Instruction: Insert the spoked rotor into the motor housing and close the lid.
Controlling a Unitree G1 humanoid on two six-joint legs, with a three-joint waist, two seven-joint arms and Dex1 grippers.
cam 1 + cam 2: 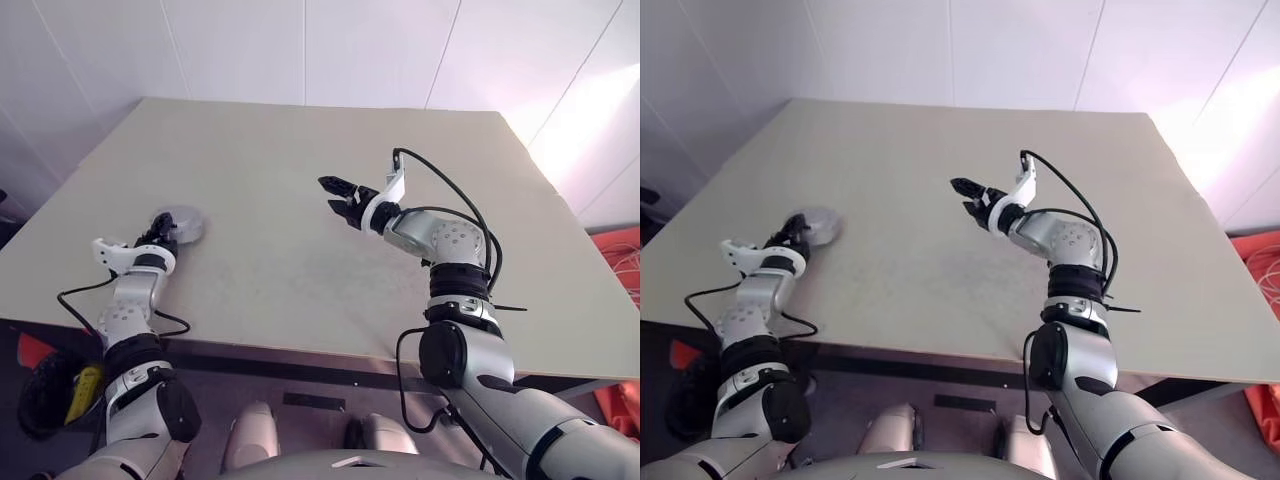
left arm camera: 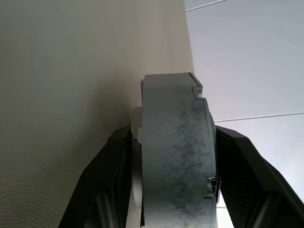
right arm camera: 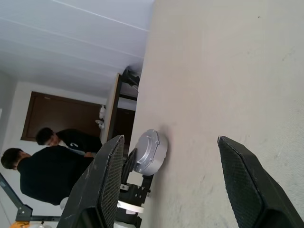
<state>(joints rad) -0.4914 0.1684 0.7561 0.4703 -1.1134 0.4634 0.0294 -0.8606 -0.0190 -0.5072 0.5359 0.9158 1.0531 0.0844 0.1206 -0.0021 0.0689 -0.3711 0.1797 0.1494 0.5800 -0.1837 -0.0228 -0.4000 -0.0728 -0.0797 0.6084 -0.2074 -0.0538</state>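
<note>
A wide, pale beige table [image 1: 300, 250] stands against white wall panels. Near its left edge, the left gripper [image 1: 160, 232] reaches low over the surface and has its two black fingers [image 2: 107, 175] pressed on either side of a round grey metal part, the motor housing [image 1: 182, 224]. In the left wrist view the housing [image 2: 175, 152] is held flat between the fingers, its scuffed grey outer wall facing the camera, its lower edge a little above the tabletop. The inside of the housing cannot be seen, so whether the spoked rotor sits within it cannot be told.

Toward the middle of the table, well apart from the housing, the right gripper [image 1: 335, 197] hangs above the surface, pointing left toward the housing. Its fingers [image 3: 102, 185] are spread wide with nothing between them.

In the right wrist view, two people in dark clothing [image 3: 52, 161] stand in the background near a dark wooden door [image 3: 61, 116].
</note>
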